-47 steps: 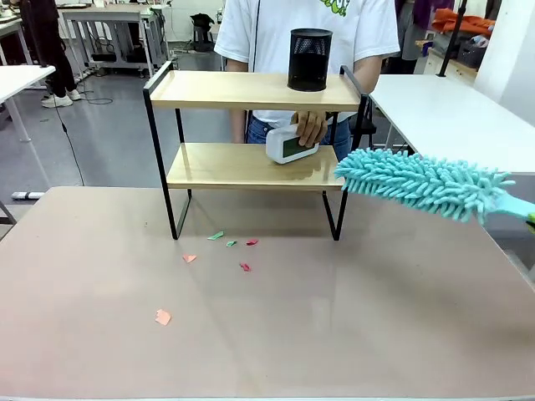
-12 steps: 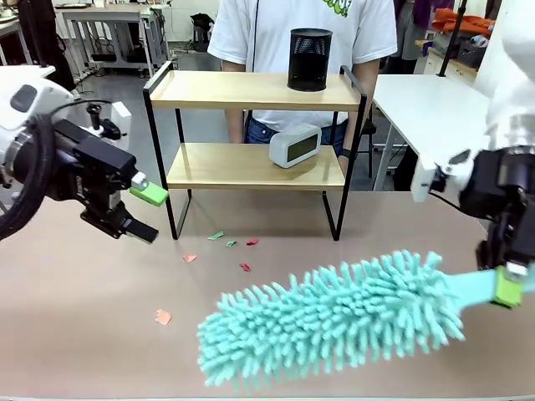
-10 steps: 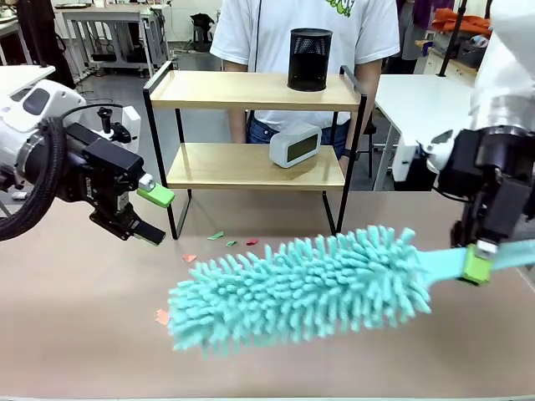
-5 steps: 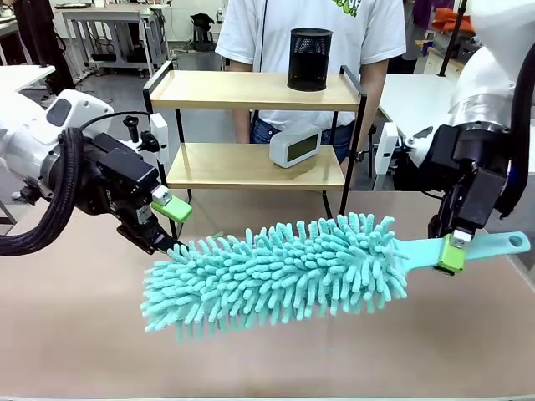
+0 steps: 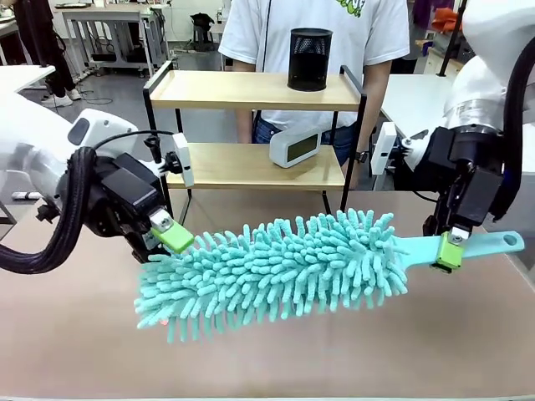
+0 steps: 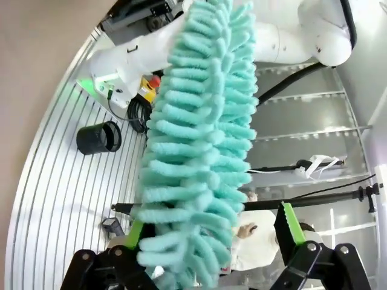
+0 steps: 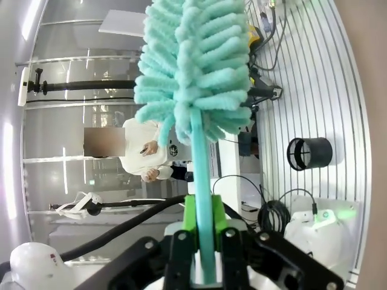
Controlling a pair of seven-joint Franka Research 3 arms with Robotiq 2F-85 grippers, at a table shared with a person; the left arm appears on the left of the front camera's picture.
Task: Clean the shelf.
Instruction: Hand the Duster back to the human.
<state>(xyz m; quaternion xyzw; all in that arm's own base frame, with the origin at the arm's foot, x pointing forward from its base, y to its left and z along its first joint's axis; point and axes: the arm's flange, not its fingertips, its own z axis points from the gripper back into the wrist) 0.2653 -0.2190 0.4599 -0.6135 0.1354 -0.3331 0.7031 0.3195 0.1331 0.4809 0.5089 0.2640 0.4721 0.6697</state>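
The shelf [image 5: 251, 90] stands at the table's far side, with a black mesh cup [image 5: 310, 58] on its top board and a white clock [image 5: 294, 146] on the lower one. In front of it a fluffy teal duster [image 5: 272, 269] lies level above the table. My right gripper [image 5: 447, 248] is shut on the duster's handle [image 7: 202, 181], with the duster head [image 7: 193, 60] ahead of it. My left gripper [image 5: 163, 245] is open, and the duster's far tip [image 6: 193, 157] sits between its green-padded fingers [image 6: 291, 222].
A person in a white shirt [image 5: 301, 21] stands right behind the shelf. A white table [image 5: 414, 100] lies to the back right. The brown tabletop [image 5: 334, 351] has free room in front of the duster.
The right arm has carried the duster leftward and slightly up. The left gripper has moved right and down, so the duster's tip now lies between its open fingers.
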